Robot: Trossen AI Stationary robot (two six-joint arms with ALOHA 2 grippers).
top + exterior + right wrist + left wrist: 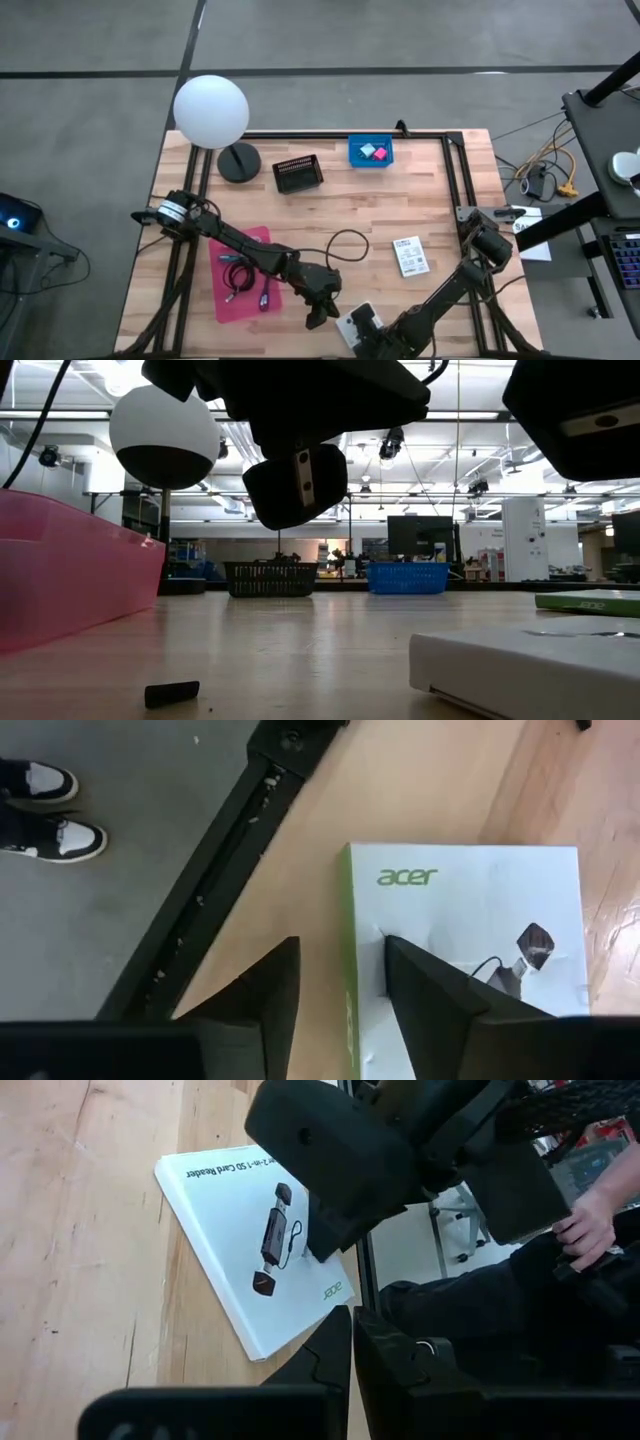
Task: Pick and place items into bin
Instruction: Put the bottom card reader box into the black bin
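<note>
At the table's near edge, the flat white printed card-reader box lies with its long axis skewed to that edge. The right gripper straddles one long side, fingers apart, one pad on the box top. The left gripper, pressed shut and empty, hovers just beside it.

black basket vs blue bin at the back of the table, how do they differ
The black basket is dark open mesh and sits turned at an angle; the blue bin is bright blue and lies square to the table's far edge. The blue bin already holds a pink cube and a pale teal cube; nothing shows inside the black basket. Both are small, low, rectangular containers, side by side.
</note>
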